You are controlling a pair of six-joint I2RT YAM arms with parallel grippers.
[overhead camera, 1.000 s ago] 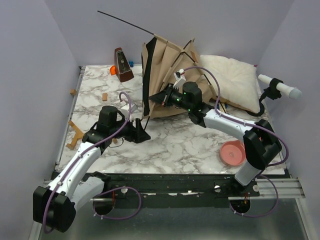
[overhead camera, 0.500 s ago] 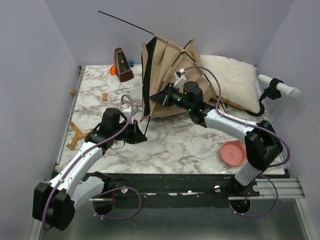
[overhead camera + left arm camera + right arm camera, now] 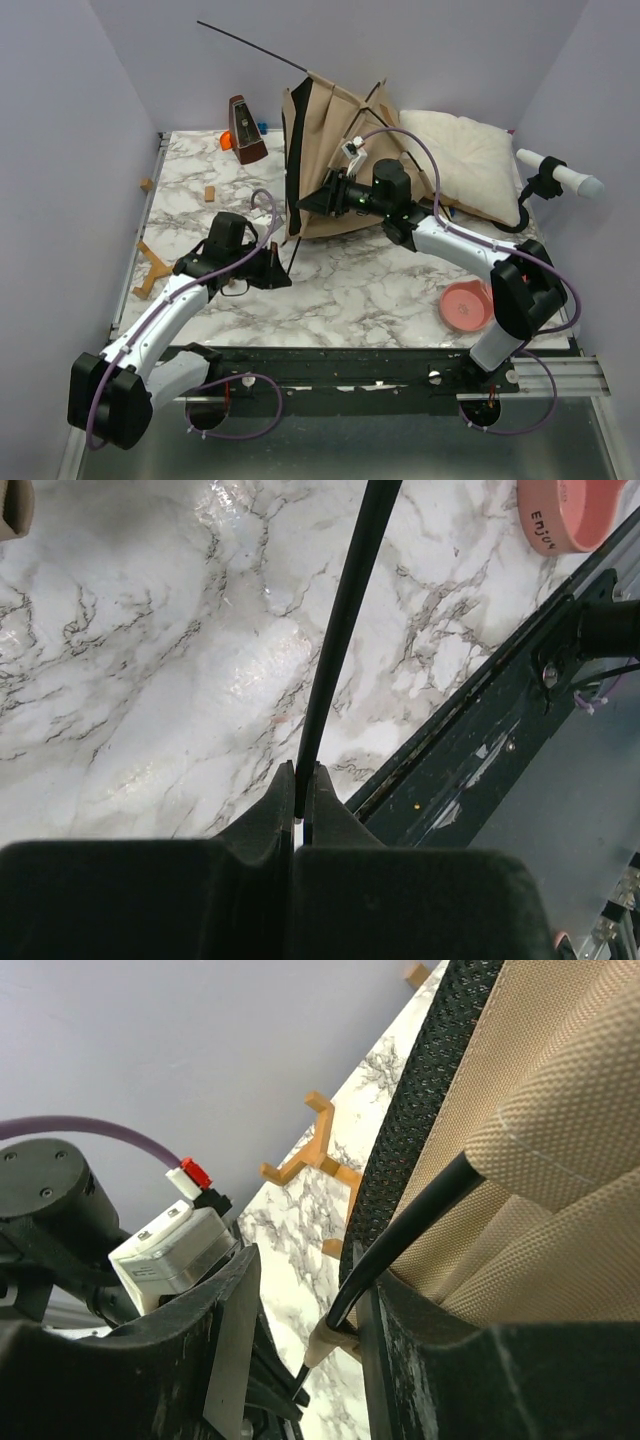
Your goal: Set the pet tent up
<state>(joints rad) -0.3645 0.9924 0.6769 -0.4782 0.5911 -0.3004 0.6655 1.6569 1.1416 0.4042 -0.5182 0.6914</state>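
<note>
The tent point(image 3: 335, 140) leans half-raised at the tabletop point(image 3: 380, 290) rear. Left hand point(image 3: 300, 785) is clamped on a thin pole point(image 3: 340, 630); right hand point(image 3: 300, 1290) stands part-open around a pole at the fabric edge. Fabric is likely limp and the poles springy: grip poles near their ends.

left gripper point(image 3: 303, 780): now pinched on tent pole point(image 3: 340, 630) (was wide) | right gripper point(image 3: 310, 1350): jaws eased apart
</note>
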